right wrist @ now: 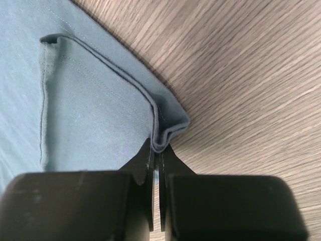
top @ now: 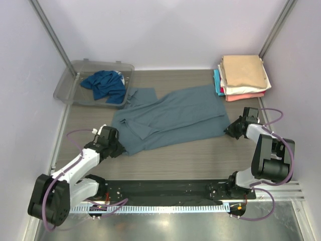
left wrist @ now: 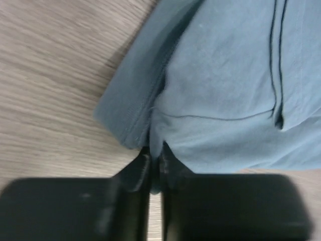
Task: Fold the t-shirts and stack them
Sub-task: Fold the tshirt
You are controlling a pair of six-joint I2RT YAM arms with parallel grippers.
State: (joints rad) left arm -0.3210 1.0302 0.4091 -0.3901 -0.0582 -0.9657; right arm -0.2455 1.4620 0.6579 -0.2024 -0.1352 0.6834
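A stack of folded t-shirts (top: 244,75) sits at the bench's (top: 190,160) far right. The slate-blue t-shirt (top: 170,118) lies spread mid-bench, unfolded. The left gripper (left wrist: 154,159) and right gripper (right wrist: 156,150) each have jaws clenched on one of its corners. The teal-blue t-shirt (top: 105,85) lies crumpled in the clear tub (top: 66,90).

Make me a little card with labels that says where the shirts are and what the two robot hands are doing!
spread shirt: dusty slate-blue cloth t-shirt, spread out on the grey wood-grain table
left gripper: shut on that shirt's near left edge
right gripper: shut on its right corner
tub: clear plastic tub, far left, holding a crumpled deep teal-blue t-shirt
stack: folded t-shirts, far right, tan one on top
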